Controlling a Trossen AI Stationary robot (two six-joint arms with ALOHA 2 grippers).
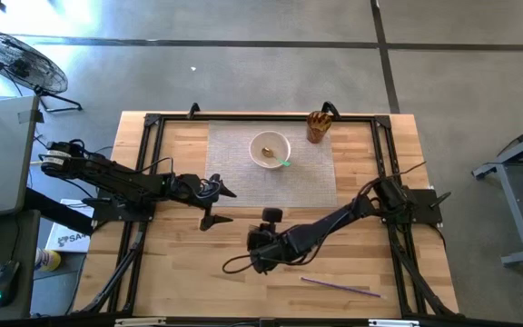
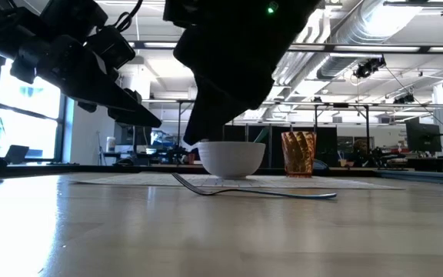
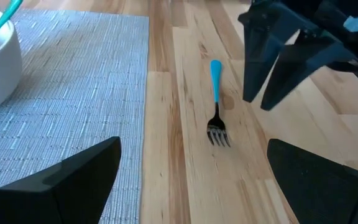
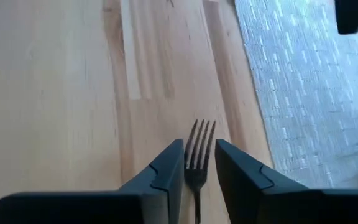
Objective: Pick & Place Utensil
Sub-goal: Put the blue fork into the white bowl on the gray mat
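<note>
— What do the arms look like from above?
— Both are dark, nearly black, built of jointed segments. The left arm [image 1: 116, 182] has a pale band of markings near its base, and black cables loop along it. The right arm [image 1: 334, 222] trails a thin black cable that curls beside its wrist.
— And the fingers?
— The left gripper [image 3: 197, 177] has broad, matte black wedges. The right gripper [image 4: 199, 168] has dark grey fingers [image 4: 166, 171] with bevelled, angular tips
</note>
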